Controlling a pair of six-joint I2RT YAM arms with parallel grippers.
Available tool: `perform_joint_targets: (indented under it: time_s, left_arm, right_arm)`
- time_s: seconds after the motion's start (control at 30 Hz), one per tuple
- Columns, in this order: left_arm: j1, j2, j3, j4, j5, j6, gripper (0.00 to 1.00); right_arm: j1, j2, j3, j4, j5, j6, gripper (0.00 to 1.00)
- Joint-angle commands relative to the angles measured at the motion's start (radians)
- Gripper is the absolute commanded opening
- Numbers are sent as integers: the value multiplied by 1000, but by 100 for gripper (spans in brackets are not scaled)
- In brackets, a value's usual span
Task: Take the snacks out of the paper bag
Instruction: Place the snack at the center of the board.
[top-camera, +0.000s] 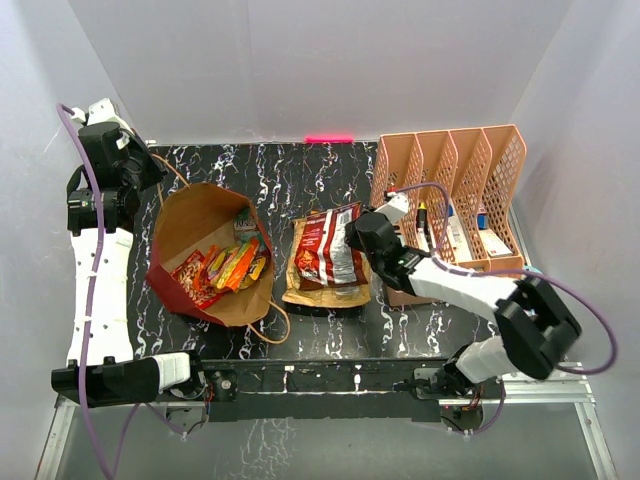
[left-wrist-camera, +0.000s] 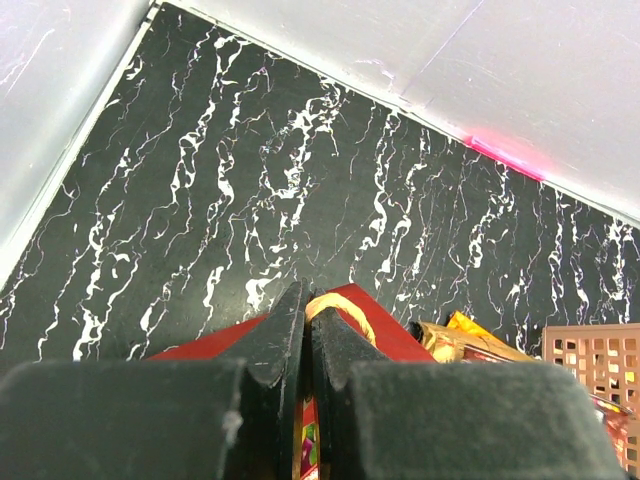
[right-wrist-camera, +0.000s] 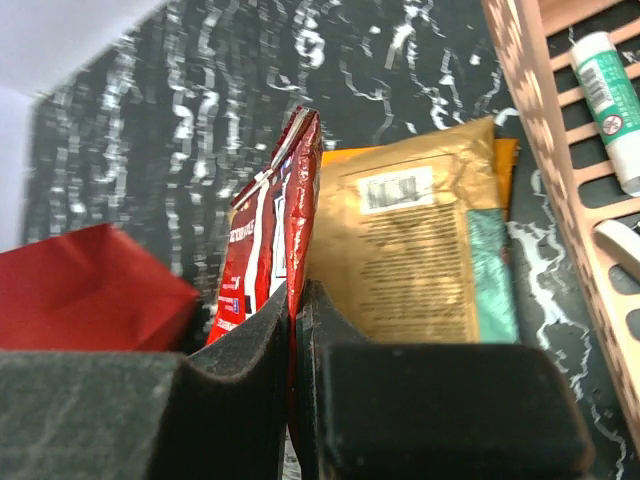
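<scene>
The paper bag lies on its side at the left, its mouth open, red outside and brown inside. Several orange, red and yellow snacks lie inside it. My left gripper is shut on the bag's cord handle; the red bag wall shows beside the gripper. My right gripper is shut on the edge of a red snack packet, held on edge over a gold-brown packet. In the right wrist view the gripper pinches the red packet, beside the gold-brown packet with its teal panel.
A pink mesh desk organiser with pens and stationery stands at the back right, close to my right arm; it also shows in the right wrist view. White walls enclose the dark marbled table.
</scene>
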Motion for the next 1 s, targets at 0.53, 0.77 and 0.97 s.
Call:
perform_joint_targets:
  time_s: [0.53,0.77,0.97]
  left_arm:
    - [1,-12,13,28,-17,17,0]
    - [0,-15,10,25,2,10,0]
    - [0,-24,7,32,20,1,0]
  right_arm:
    - [-93,273,110,32,-111,-351,13]
    - [-102,201,339,-356,-188,-465,53]
    - [-70,86,391,-564,-302,-484,61]
